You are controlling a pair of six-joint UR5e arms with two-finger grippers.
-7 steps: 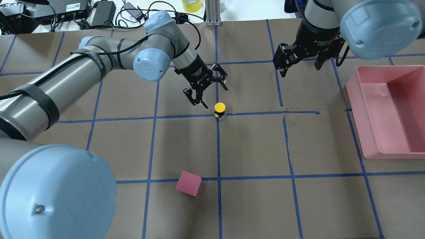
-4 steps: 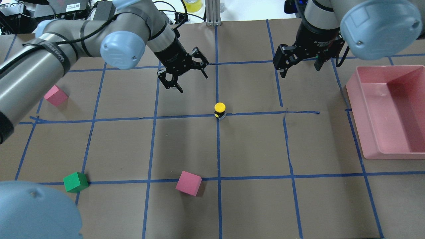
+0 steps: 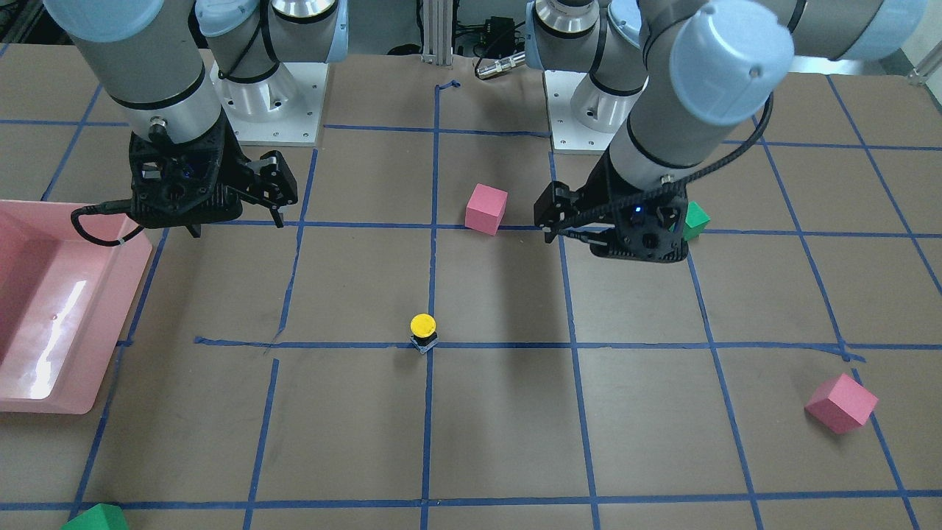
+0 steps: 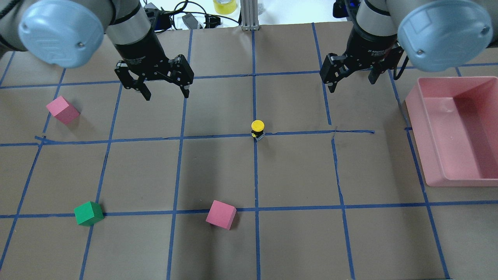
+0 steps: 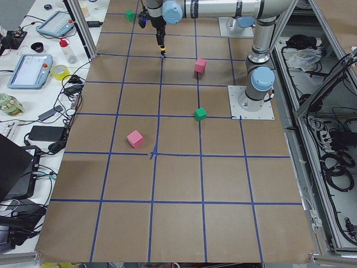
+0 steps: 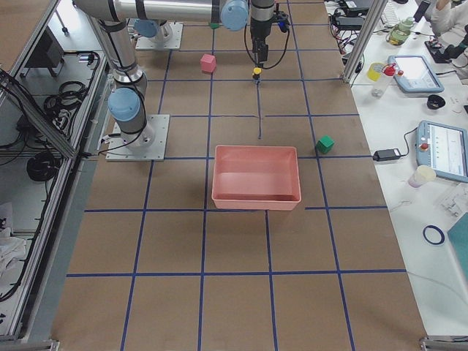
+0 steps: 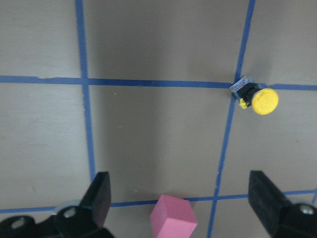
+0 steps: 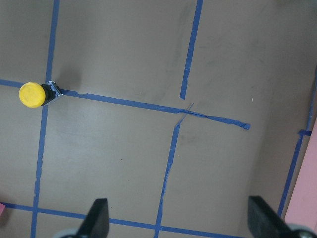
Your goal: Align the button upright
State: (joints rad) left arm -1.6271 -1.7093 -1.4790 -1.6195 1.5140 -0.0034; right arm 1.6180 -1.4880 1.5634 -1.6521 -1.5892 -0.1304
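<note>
The button (image 4: 257,129) has a yellow cap and a black body. It stands upright on a blue tape crossing near the table's middle, cap up. It also shows in the front view (image 3: 423,330), the left wrist view (image 7: 257,97) and the right wrist view (image 8: 37,94). My left gripper (image 4: 166,94) is open and empty, above the table, well to the left of and beyond the button. My right gripper (image 4: 352,82) is open and empty, to the right of and beyond the button. Neither gripper touches it.
A pink bin (image 4: 422,136) stands at the right edge. One pink cube (image 4: 62,110) lies far left, another (image 4: 221,214) in front of the button, and a green cube (image 4: 88,213) at the front left. Cables and gear lie beyond the table's far edge.
My left arm has pulled away from beside the button, moving left and back, with its gripper still open. The button stays standing in place. The right arm has not moved.
</note>
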